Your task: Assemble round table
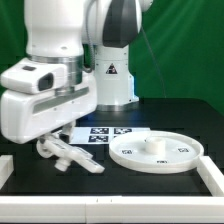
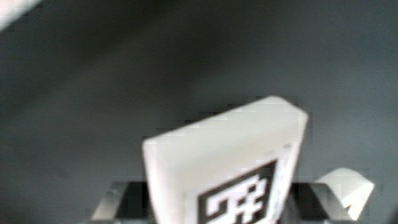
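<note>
Gripper [image 1: 47,143] low at table. Jaws straddle tagged white part [image 2: 222,165] (foot piece, I think; wrist view blurry), most likely clamped. Round disc [image 1: 155,152] at gripper's 3 o'clock in exterior view, apart. Risk: off-centre grip, part twists or slips on lift.

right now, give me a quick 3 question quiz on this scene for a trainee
1. True or false: the round disc lies flat on the table.
2. In the exterior view, the disc is toward: A the left, B the right, C hidden behind the arm.
3. Fill in: the white part close up in the wrist view carries a black-white ____.
Key: 1 true; 2 B; 3 tag.
</note>
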Controlling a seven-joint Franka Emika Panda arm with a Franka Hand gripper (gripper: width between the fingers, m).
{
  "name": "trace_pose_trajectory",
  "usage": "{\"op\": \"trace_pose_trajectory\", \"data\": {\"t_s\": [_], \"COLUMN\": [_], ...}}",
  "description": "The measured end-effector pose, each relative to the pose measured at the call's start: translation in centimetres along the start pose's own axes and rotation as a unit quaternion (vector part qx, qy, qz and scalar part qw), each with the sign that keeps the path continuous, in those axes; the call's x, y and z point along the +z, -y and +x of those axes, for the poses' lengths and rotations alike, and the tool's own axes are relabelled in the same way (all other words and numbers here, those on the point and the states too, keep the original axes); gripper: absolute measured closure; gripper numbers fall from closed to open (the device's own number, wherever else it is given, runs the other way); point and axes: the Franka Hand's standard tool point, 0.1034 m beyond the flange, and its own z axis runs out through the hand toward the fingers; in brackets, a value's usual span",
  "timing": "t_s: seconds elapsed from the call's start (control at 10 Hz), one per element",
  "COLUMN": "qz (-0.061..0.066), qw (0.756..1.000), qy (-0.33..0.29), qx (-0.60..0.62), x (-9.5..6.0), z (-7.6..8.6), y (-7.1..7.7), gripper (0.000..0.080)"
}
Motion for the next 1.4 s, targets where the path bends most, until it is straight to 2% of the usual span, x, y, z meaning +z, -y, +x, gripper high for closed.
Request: {"op": "trace_pose_trajectory", "data": {"t_s": [0.2, 0.3, 0.8, 1.1, 1.3, 1.4], "qz": [0.006, 0.010, 0.013, 0.013, 0.012, 0.002], "qw": [1.000, 1.000, 1.000, 1.000, 1.000, 1.000], "qy": [0.007, 0.009, 0.011, 0.011, 0.011, 0.007], "qx": [-0.003, 0.000, 0.002, 0.002, 0.002, 0.002], "x": [0.9, 1.5, 2.1, 2.1, 2.0, 0.4], "z": [-1.3, -1.9, -2.5, -2.5, -2.5, -2.4], "y": [-1.1, -1.1, -1.4, -1.4, -1.4, -1.7], "gripper": [0.0505, 0.0505, 0.0505, 0.0180, 0.0156, 0.0151]}}
